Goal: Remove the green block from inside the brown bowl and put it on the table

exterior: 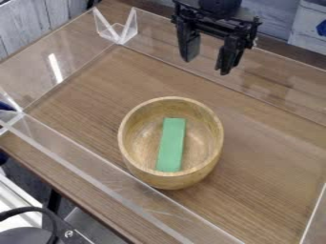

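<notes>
The brown bowl (173, 141) stands on the table (90, 100), toward the near side. Inside it the green block (171, 144) lies flat on the bowl's floor, its long side running toward and away from the camera. My gripper (211, 52) hangs at the top of the view, up and to the right of the bowl, pointing down. Its two black fingers stand apart, open, with nothing between them. It is well clear of the bowl and the block.
Clear acrylic walls (76, 176) edge the tabletop on the near, left and far sides. A clear corner bracket (118, 29) stands at the far left.
</notes>
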`<state>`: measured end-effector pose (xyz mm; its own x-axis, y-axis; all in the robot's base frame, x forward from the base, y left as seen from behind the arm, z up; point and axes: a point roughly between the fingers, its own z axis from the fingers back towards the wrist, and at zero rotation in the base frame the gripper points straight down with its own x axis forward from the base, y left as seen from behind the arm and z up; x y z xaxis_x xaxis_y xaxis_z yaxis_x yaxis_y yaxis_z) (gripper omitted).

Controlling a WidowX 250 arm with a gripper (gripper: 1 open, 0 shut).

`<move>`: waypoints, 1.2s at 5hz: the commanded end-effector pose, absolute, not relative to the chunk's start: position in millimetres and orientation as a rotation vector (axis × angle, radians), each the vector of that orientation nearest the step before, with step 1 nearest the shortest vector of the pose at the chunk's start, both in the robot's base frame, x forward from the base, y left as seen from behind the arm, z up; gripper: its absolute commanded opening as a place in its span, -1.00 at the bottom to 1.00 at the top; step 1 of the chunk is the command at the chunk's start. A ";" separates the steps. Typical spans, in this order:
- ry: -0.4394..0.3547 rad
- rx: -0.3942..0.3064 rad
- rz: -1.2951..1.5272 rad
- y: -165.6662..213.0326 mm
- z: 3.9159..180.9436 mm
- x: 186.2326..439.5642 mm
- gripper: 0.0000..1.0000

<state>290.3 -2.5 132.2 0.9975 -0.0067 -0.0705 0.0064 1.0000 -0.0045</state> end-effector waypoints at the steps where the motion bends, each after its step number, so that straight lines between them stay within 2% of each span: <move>1: 0.110 -0.017 0.013 0.2 127.4 275.2 1.00; 2: 0.137 -0.027 0.069 3.4 109.7 244.8 1.00; 4: 0.161 -0.082 0.032 30.3 73.7 213.9 1.00; 6: 0.146 -0.121 0.035 31.8 66.3 204.5 1.00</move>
<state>198.0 28.7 55.3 0.9792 0.0266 -0.2012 -0.0524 0.9909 -0.1239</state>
